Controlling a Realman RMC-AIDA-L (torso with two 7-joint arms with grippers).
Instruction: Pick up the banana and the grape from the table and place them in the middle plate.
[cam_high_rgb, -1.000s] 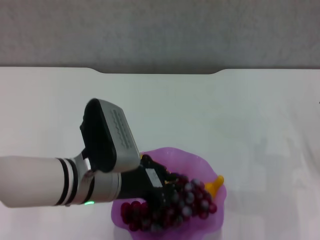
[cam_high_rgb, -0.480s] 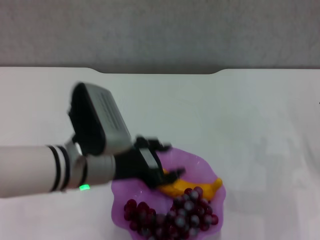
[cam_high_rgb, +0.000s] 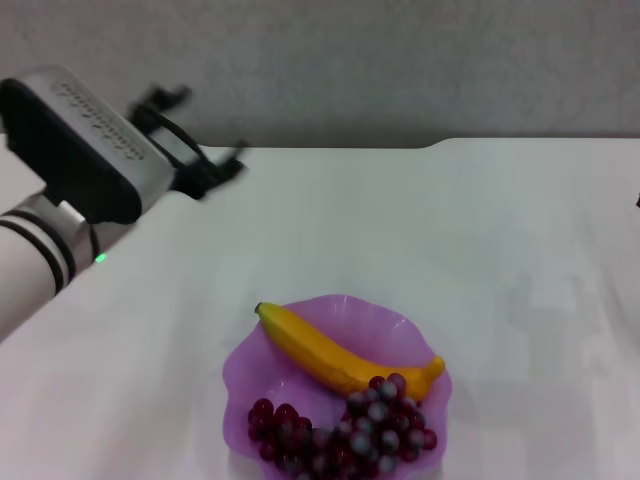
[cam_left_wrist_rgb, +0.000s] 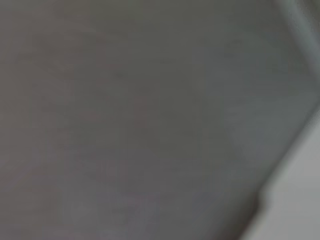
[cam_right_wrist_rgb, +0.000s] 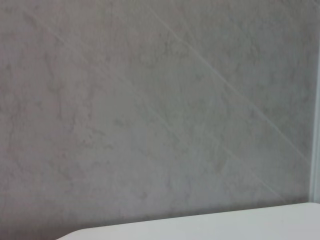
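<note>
The yellow banana (cam_high_rgb: 335, 355) lies across the purple scalloped middle plate (cam_high_rgb: 392, 327), its dark stem tip toward the left rim. The bunch of dark red-purple grapes (cam_high_rgb: 345, 433) lies in the same plate, along its near side and against the banana. My left gripper (cam_high_rgb: 198, 135) is open and empty, raised high over the table's far left, well away from the plate. My right gripper is not in view. Both wrist views show only grey wall and a strip of the white table (cam_right_wrist_rgb: 210, 225).
The white table (cam_high_rgb: 500, 230) stretches around the plate, with its notched far edge (cam_high_rgb: 320, 147) against the grey wall. My left arm (cam_high_rgb: 60, 215) reaches in over the left side.
My left gripper has let go of the grapes in the plate, lifted off and swung up and away to the far left. The banana, hidden under the arm before, now shows in full.
</note>
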